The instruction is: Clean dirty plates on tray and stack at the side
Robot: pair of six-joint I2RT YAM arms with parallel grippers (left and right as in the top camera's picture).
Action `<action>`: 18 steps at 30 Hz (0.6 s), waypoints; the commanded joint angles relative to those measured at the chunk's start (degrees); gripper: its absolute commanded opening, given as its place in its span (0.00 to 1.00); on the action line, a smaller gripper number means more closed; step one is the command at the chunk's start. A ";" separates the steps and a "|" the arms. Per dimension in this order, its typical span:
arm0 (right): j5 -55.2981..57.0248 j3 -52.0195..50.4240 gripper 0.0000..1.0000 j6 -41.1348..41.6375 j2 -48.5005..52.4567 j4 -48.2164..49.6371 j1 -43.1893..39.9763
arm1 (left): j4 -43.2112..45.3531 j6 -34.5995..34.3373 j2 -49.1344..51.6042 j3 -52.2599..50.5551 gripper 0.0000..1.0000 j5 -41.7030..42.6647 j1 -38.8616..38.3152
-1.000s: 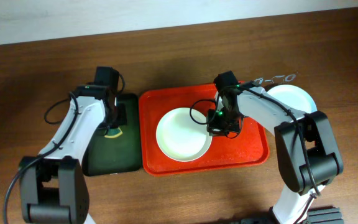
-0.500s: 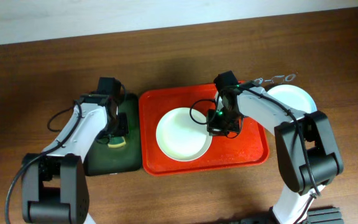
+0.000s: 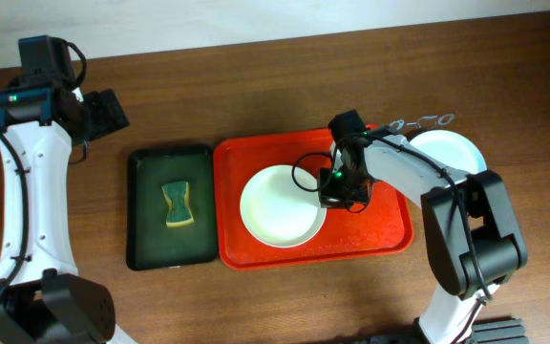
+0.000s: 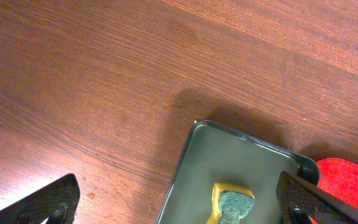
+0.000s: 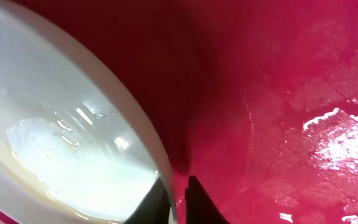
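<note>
Now left gripper (image 3: 111, 110) raised off sponge (image 3: 179, 204); right gripper (image 3: 338, 200) still pinching plate (image 3: 277, 208).

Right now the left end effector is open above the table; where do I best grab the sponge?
Grip the sponge across its pinched waist, coming straight down from above. It lies flat in the green tray, clear of the rim, and its hourglass sides narrow mid-length, so the fingers of the left end effector would probably seat there.

A sponge (image 3: 179, 204) lies in the narrow tray (image 3: 151, 244), just left of the large tray (image 3: 382, 229) holding a plate (image 3: 277, 208).
</note>
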 commanded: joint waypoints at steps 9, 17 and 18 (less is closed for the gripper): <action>1.29 -0.90 0.04 0.15 -0.28 -0.26 -0.11 | -0.09 -0.74 -0.76 0.61 0.99 -0.02 0.13; -3.85 0.04 0.04 0.61 -0.35 -1.60 -1.01 | -0.09 -0.74 -0.76 0.61 0.99 -0.02 0.13; -5.68 1.57 0.04 0.59 -0.35 -3.65 -2.01 | -0.09 -0.74 -0.76 0.61 0.99 -0.02 0.13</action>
